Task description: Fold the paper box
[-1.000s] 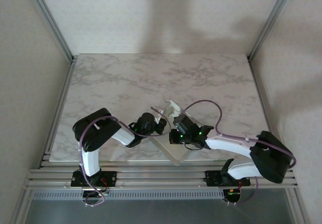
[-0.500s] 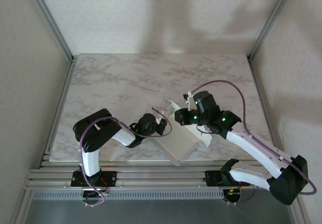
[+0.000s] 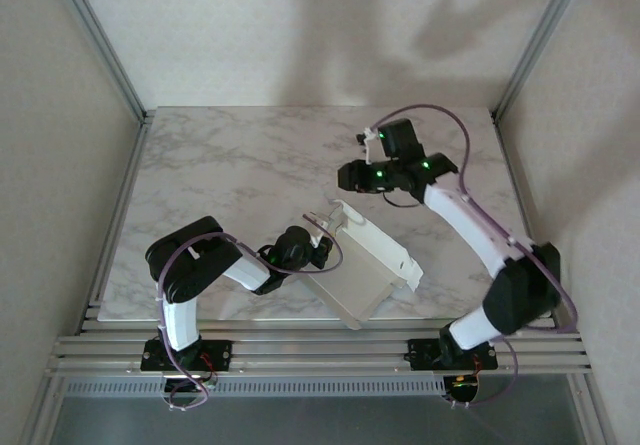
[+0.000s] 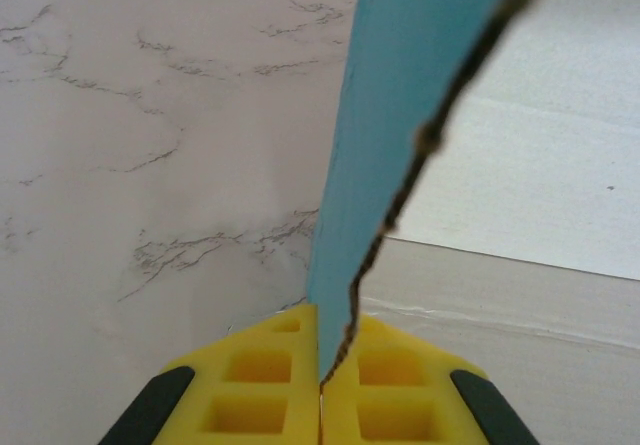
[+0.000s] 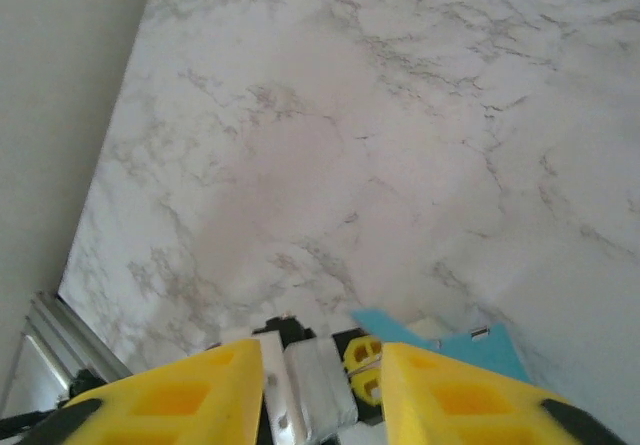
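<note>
1. My left jaws are pressed together on a turquoise flap of the paper box (image 4: 400, 115), and the flap rises straight out from between them.
2. My right jaws are spread with nothing between them. They hang over the table (image 3: 230, 165), well apart from the paper box, which lies just beyond my left jaws.

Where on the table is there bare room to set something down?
Bare: the rear-left of the table, bordered by the back and left edges. Crowded: front centre, where the left gripper pinches the paper box; the right gripper hangs over the rear-right.
</note>
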